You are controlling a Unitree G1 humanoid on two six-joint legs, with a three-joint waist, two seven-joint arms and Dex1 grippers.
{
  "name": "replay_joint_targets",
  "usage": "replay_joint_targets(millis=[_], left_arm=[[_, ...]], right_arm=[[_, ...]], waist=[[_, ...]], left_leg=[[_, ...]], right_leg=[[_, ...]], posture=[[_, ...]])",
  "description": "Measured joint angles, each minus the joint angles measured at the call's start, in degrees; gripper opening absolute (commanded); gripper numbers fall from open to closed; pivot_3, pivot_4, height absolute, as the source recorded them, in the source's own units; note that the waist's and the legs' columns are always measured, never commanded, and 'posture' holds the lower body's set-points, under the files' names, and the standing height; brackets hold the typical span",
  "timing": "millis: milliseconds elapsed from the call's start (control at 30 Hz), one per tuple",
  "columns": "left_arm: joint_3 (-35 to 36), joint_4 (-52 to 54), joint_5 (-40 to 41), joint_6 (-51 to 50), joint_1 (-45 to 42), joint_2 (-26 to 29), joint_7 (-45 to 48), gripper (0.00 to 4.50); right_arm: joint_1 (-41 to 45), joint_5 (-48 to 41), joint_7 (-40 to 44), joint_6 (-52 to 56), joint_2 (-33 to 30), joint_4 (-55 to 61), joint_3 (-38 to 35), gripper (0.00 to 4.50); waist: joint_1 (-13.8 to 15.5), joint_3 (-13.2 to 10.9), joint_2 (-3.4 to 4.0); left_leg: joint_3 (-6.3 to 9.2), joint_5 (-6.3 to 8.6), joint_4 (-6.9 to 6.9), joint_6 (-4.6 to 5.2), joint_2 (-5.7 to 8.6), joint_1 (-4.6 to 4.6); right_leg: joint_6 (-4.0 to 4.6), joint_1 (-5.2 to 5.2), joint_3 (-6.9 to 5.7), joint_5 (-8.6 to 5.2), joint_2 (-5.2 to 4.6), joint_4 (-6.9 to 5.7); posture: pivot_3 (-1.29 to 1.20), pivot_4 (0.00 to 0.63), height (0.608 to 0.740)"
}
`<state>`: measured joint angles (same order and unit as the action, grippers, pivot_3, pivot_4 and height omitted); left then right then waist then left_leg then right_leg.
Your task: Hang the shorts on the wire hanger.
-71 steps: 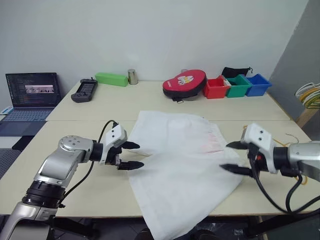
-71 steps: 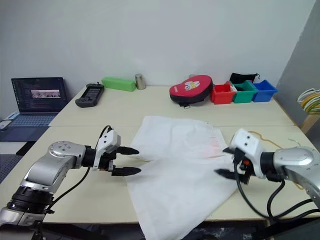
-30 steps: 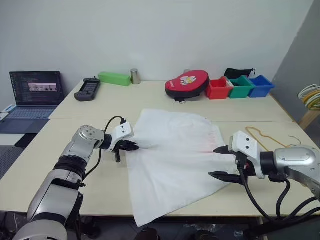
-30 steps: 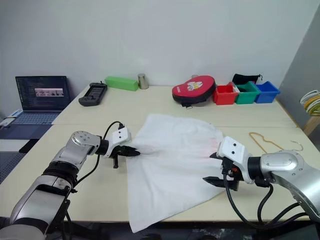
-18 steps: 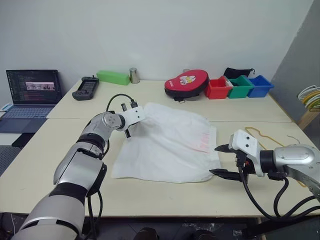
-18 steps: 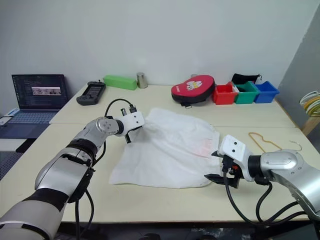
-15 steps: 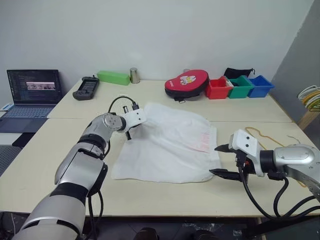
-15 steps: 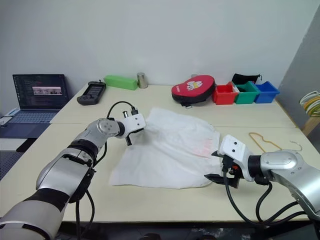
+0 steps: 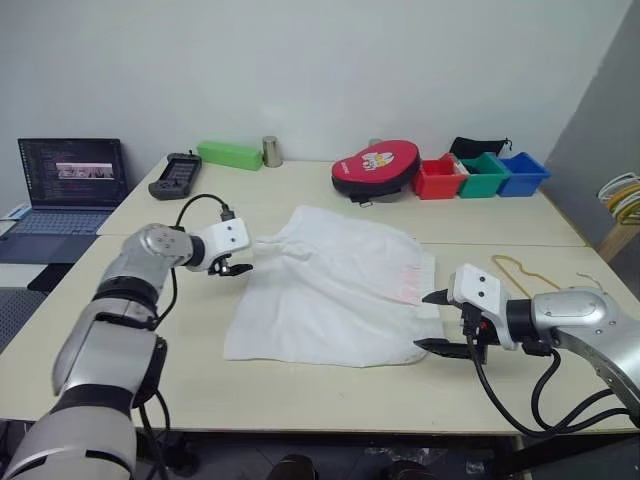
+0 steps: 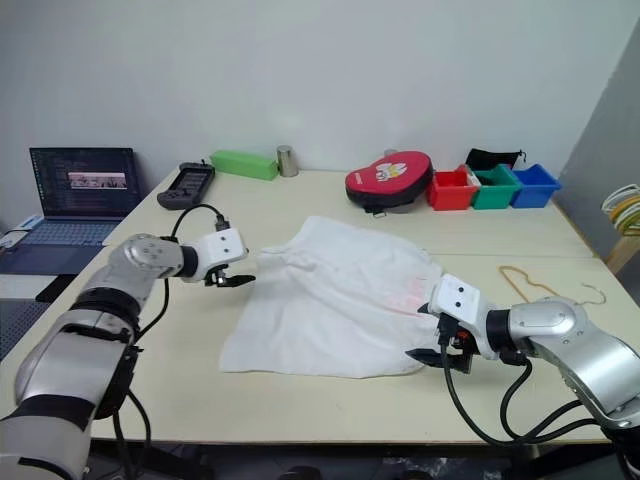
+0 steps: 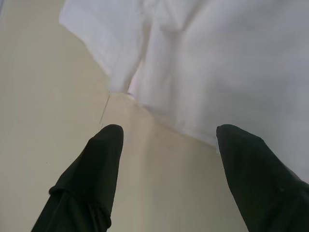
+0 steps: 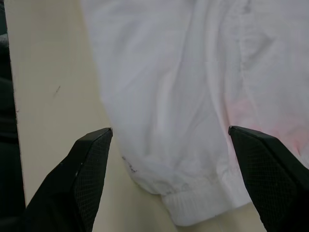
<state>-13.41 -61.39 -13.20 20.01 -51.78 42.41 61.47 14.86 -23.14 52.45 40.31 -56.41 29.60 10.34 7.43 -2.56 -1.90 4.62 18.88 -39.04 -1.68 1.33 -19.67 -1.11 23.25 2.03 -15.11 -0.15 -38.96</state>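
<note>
Shorts (image 9: 335, 285) flat on table (image 9: 300, 390), hem just ahead of right gripper (image 9: 432, 322), fingers wide, empty. Left gripper (image 9: 237, 267) wide too, cloth edge just past its tips. Wire hanger (image 9: 520, 272) behind right gripper, untouched. Risk: thin fabric bunches or slips from a one-layer pinch.

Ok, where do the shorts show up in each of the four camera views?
Left eye view: shorts at table centre, between both arms.
Right eye view: centre, same spread.
Left wrist view: upper part, beyond the open fingers.
Right wrist view: centre, hem nearest.
Shared landmark in all but the left wrist view: the faint pink print.
</note>
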Motion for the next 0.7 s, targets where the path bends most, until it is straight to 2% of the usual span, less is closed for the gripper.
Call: replay_joint_targets(millis=[67, 200, 333, 500, 700], left_arm=[[2.2, 8.9, 4.9, -4.6, 5.9, 1.7, 6.1, 3.19], [5.7, 33.9, 16.6, -20.8, 21.9, 5.9, 16.6, 3.19], [8.5, 47.7, 21.0, -26.8, 32.5, 8.4, 17.6, 3.19], [8.8, 52.9, 22.0, -29.1, 39.7, 8.4, 15.5, 3.19], [5.7, 51.0, 18.5, -24.5, 39.7, 6.0, 12.4, 3.19]], right_arm=[[0.5, 3.5, 1.7, -4.1, -1.1, -2.7, 1.9, 4.08], [1.9, 10.1, 5.4, -12.8, -2.2, -9.9, 4.8, 4.08], [3.4, 15.7, 9.2, -21.1, -2.4, -15.9, 7.3, 4.08], [3.7, 20.1, 14.0, -27.5, -2.5, -21.3, 10.2, 4.08], [4.1, 22.3, 15.2, -28.7, 0.1, -23.1, 10.3, 4.08]], waist=[[0.4, 0.0, 0.01], [0.6, 0.0, 0.01], [1.6, 0.0, 0.08], [2.5, 0.1, 0.19], [3.7, 0.1, 0.23]], left_leg=[[0.01, 0.00, 0.00, 0.00, -0.06, 0.00], [0.03, 0.00, 0.00, 0.00, -0.31, -0.01], [0.03, 0.00, 0.01, 0.00, -0.35, 0.05], [0.00, 0.00, 0.02, 0.01, -0.15, 0.09], [-0.04, 0.00, 0.02, 0.00, -0.05, 0.08]], right_leg=[[0.00, 0.00, 0.02, 0.00, -0.03, 0.00], [0.00, 0.00, 0.15, 0.00, -0.09, 0.00], [0.01, -0.03, 0.13, -0.01, -0.06, -0.01], [0.02, -0.06, 0.10, -0.02, -0.01, 0.00], [0.03, -0.05, 0.09, -0.02, -0.03, 0.04]], posture=[[0.33, 0.000, 0.740], [0.35, 0.000, 0.740], [0.36, 0.000, 0.740], [0.36, 0.000, 0.740], [0.34, 0.000, 0.740]])
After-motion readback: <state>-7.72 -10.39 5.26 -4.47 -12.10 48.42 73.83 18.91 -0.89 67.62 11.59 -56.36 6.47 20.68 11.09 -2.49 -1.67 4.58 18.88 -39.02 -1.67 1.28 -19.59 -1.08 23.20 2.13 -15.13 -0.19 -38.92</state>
